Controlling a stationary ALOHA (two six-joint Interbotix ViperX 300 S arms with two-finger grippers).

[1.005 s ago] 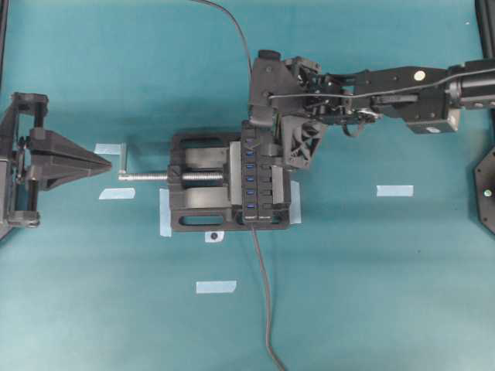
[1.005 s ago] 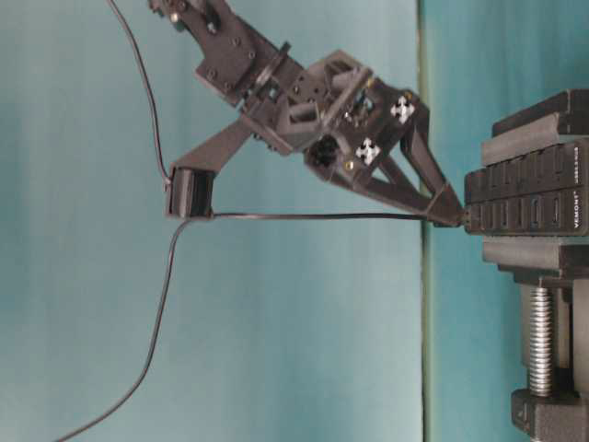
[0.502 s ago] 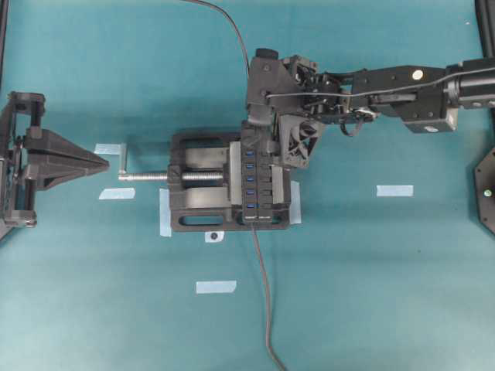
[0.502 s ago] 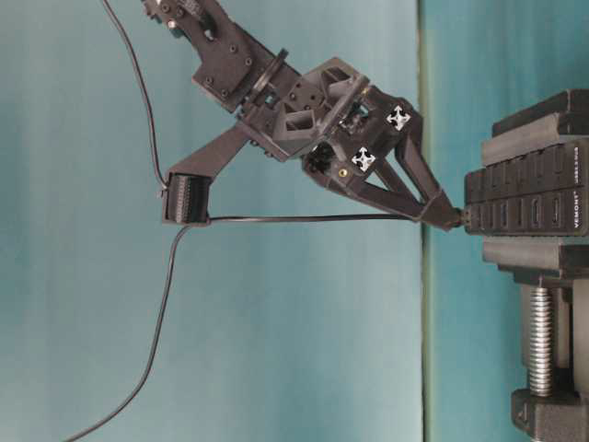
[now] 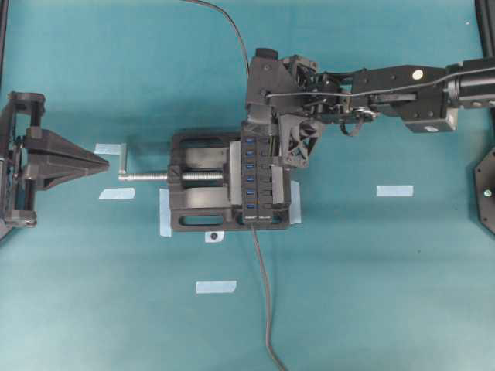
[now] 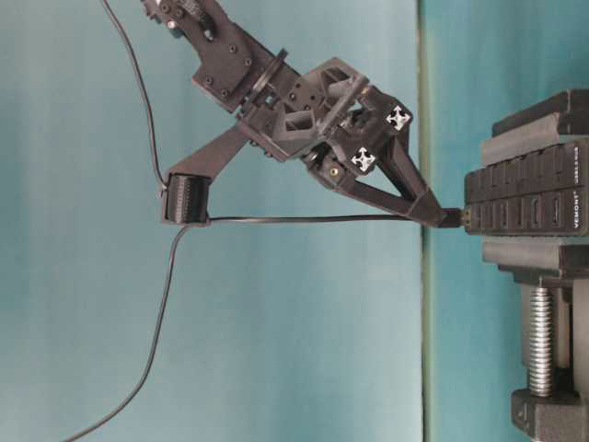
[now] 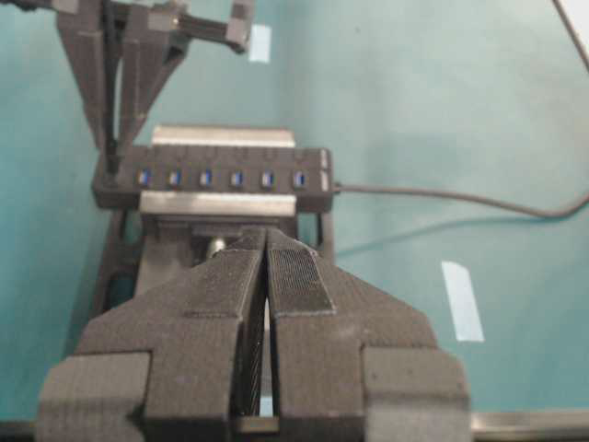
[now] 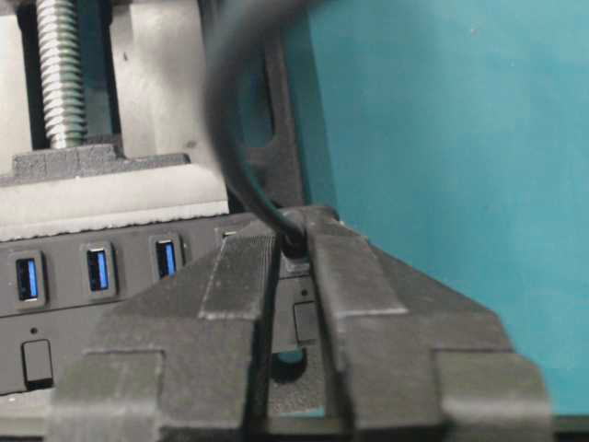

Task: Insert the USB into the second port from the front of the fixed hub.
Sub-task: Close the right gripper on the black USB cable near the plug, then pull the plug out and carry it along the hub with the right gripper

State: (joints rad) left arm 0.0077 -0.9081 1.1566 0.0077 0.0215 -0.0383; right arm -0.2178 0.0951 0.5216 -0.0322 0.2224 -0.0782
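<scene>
The fixed hub is a narrow black bar with blue slots, clamped in a black vise. The USB, a small black plug on a thin dark cable, stands at the hub's far end port, opposite the hub's own lead. My right gripper comes down on it from above, shut on the plug just where the cable leaves it. How deep the plug sits in the port is hidden. My left gripper rests shut and empty at the left, facing the vise; its pads touch.
The vise's silver screw and crank handle point toward my left gripper. The hub's fixed lead runs to the front edge. Blue tape marks lie on the teal mat. The loose cable runs to the back edge, left of the right arm.
My right gripper's fingers have drawn together from wide open onto the plug at the hub's far end. The left arm has not moved.
</scene>
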